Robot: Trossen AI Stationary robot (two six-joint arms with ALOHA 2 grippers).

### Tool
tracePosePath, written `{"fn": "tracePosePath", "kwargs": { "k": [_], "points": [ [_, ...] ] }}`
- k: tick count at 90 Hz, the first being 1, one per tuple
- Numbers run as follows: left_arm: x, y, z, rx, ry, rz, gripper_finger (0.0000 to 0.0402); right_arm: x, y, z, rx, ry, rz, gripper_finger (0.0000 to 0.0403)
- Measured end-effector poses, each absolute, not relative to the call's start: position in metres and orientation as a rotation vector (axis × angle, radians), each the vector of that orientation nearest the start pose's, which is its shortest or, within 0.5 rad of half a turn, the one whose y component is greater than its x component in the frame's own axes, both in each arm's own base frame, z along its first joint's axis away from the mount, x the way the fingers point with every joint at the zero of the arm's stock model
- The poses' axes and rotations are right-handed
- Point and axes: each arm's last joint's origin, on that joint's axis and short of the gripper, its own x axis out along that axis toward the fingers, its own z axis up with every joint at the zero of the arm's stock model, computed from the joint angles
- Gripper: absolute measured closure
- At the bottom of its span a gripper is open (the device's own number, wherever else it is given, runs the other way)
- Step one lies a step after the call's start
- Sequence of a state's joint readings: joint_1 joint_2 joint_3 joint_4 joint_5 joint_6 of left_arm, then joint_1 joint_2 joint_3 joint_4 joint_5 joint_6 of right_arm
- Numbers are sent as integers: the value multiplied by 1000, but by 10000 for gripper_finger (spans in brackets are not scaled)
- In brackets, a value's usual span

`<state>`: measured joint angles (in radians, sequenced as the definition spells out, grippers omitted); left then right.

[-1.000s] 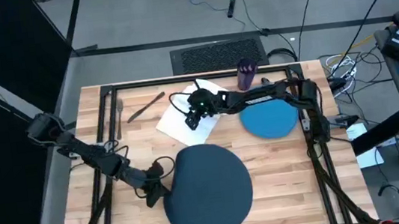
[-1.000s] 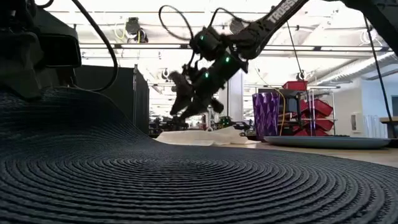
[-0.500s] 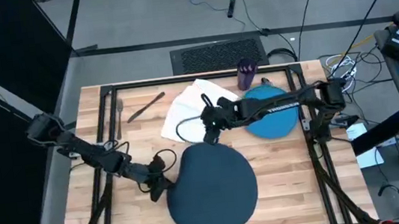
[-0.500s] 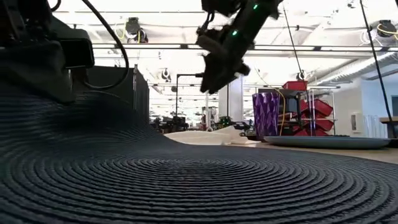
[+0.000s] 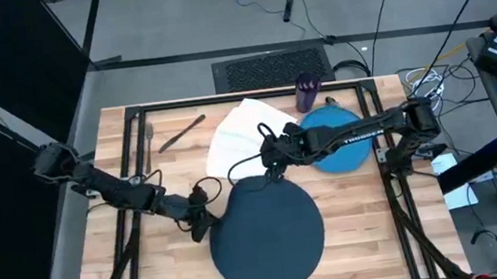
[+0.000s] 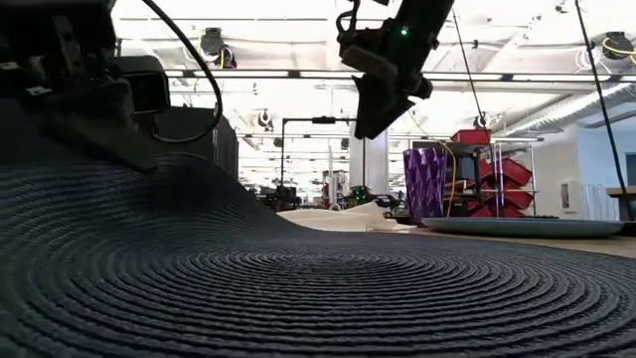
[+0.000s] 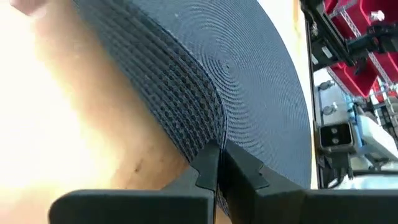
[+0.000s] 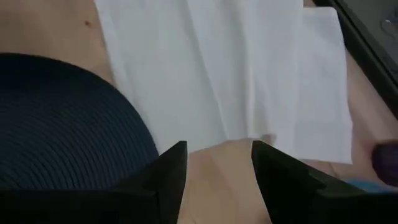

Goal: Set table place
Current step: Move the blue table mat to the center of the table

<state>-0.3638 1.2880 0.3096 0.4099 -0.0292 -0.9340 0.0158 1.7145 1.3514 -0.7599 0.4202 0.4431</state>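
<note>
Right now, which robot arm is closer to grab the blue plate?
Probably the right. The right gripper hangs open beside the blue plate; the left gripper is shut on the dark navy disc.

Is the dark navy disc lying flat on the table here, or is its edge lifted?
Lifted at one edge. The left gripper is pinched on the dark navy disc, and its rim rises like a slope in the low view.

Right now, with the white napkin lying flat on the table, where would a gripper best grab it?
Probably at the corner nearest the right gripper, coming down from above. The white napkin lies flat and creased on the table, so there's no raised body to clamp; pinching a loose corner or fold lifts it. That gripper hangs open beside its edge, by the dark placemat.
</note>
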Motion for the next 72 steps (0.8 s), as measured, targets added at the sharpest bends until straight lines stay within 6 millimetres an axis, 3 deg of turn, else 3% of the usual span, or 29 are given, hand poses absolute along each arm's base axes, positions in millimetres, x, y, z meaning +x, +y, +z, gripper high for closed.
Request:
{"fn": "tracePosePath", "kwargs": {
  "k": [36,72],
  "points": [
    [200,-74,140,-804,650,-58,396,347,-7,248,143,1016,-596,234],
    [201,-66,137,-829,661,9,300,346,-7,248,117,1036,-588,234]
  ]
}}
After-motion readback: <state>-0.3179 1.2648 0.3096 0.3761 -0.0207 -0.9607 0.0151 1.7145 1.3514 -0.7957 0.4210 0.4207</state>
